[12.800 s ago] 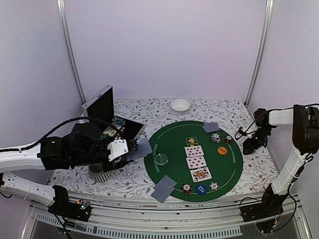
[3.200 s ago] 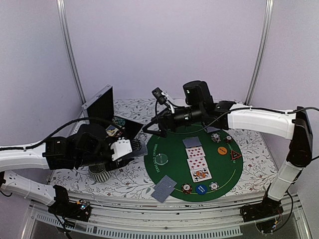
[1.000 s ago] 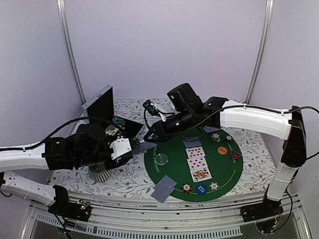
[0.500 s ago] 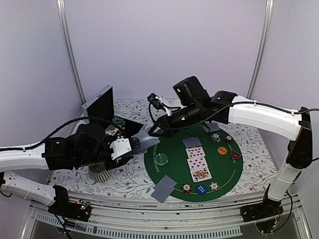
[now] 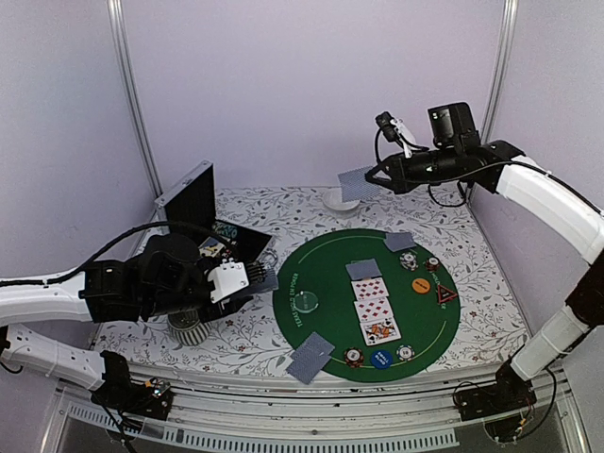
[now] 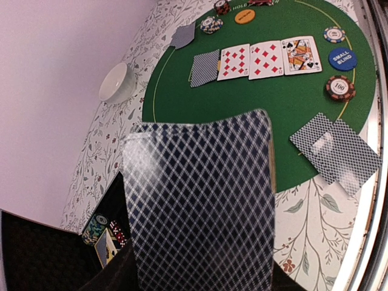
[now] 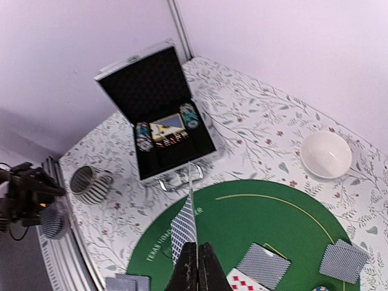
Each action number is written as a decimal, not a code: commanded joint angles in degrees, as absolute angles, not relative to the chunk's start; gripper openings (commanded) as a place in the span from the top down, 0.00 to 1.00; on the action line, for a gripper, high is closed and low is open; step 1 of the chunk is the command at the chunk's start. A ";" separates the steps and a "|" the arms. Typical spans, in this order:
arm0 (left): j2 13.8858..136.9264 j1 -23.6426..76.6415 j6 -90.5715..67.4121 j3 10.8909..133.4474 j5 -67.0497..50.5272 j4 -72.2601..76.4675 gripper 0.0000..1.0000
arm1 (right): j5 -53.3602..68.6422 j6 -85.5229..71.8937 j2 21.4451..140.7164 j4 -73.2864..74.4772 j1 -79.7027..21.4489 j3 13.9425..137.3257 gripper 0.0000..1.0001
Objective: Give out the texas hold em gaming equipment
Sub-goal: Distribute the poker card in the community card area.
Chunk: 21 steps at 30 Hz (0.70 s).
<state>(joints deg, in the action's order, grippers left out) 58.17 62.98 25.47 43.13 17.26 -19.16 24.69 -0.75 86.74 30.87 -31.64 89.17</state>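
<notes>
Top external view shows the right gripper (image 5: 375,178) high above the far side of the table. It is clenched on a single grey-blue-backed card (image 5: 355,184), which hangs in the air over the white bowl (image 5: 332,201). Half a second ago this gripper was down at the left gripper's stack, pinching the top card. It has since swung up and away to the far right with that card, and is now well apart from the left arm.

In the right wrist view the card (image 7: 183,227) rises almost edge-on from the closed fingers (image 7: 188,273), so the pinch looks thin but firm.

The left gripper (image 5: 247,276) has not moved. It grasps the deck (image 6: 200,206) above the flowered cloth, just off the left rim of the green felt mat (image 5: 316,269).

On the mat lies a row of one face-down card (image 5: 363,270) and three face-up cards (image 5: 372,308). A face-down pair (image 5: 311,357) sits at the near edge and another (image 5: 399,242) at the far edge. The blue small-blind button (image 5: 381,359) and the red triangular marker (image 5: 444,295) are already set out.

The hand-off appears complete, with one more card separated cleanly and ready to be dealt. The likely next step is to bring it down flat onto the mat, either at the row or at a seat. Since it is held near one edge, it could twist on release.
</notes>
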 commanded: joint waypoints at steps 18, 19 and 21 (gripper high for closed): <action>58.28 62.91 25.67 43.15 16.98 -18.02 0.48 | 43.89 13.20 130.71 36.49 -17.95 105.44 0.98; 58.27 62.85 25.69 43.15 16.99 -18.02 0.48 | 43.87 13.58 131.09 36.41 -18.00 105.27 0.98; 58.27 62.88 25.68 43.15 16.86 -18.02 0.48 | 44.23 14.15 132.19 36.28 -17.73 105.23 0.98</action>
<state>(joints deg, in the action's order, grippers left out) 58.22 62.98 25.47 43.13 17.21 -19.16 39.64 12.10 129.84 35.16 -18.50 103.72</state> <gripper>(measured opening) 0.526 0.023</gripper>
